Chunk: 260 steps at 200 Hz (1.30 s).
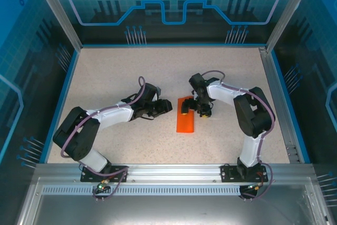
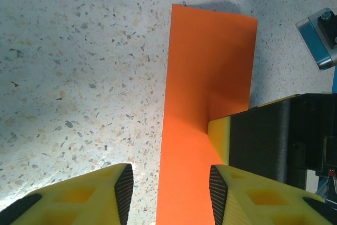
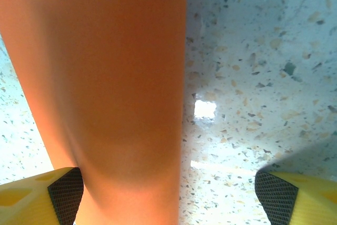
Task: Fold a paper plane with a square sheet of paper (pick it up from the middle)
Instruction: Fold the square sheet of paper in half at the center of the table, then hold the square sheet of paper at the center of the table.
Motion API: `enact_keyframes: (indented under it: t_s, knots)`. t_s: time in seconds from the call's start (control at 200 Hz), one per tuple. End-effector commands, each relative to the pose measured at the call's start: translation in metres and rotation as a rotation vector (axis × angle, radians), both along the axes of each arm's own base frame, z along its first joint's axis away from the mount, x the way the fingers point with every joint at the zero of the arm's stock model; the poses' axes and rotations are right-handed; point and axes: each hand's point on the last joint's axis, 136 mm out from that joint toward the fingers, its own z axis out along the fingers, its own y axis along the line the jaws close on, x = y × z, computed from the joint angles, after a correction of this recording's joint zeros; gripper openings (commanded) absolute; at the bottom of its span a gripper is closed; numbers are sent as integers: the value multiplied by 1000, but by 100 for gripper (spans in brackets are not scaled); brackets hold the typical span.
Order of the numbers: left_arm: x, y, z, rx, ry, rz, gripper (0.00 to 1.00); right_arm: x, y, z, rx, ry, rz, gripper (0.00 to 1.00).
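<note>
The thin bright orange paper sheet [image 1: 185,124], folded into a long narrow strip, lies flat on the speckled beige table [image 1: 116,72] between the two arms. The right claw [image 3: 169,198] stands wide, with one yellow finger [image 2: 218,138] set on the strip, likely to pin it for creasing. The left claw [image 2: 171,196] is half spread and empty, held above the table just short of the strip's left long edge, probably ready to lift that side for the next fold.

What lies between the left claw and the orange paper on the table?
A narrow strip of bare speckled table; the top view shows it between the left claw and the orange paper.
</note>
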Motion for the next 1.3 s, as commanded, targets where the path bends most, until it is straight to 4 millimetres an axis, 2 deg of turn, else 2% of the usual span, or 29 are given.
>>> enact_keyframes:
  t_s: [0.0,0.31,0.44,0.505,0.695,1.035,1.295]
  knots:
    - [1,-9,7,-14,-4,-37,45,-11,-10,-38,-66,56,23,90]
    - [3,-23,1,-57,46,-64,36,-14,-15,-43,-77,70,17,90]
    - [4,-38,-6,-117,112,-81,17,-15,-15,-46,-80,74,14,89]
    - [6,-45,-10,-154,135,-80,0,-15,-15,-47,-81,76,13,89]
    - [7,-48,-23,-167,182,-60,0,-15,-15,-49,-81,77,8,89]
    - [9,-65,-24,-211,202,-89,0,-18,-13,-54,-79,89,7,88]
    - [8,-68,-33,-211,225,-88,0,-19,-13,-55,-81,90,5,88]
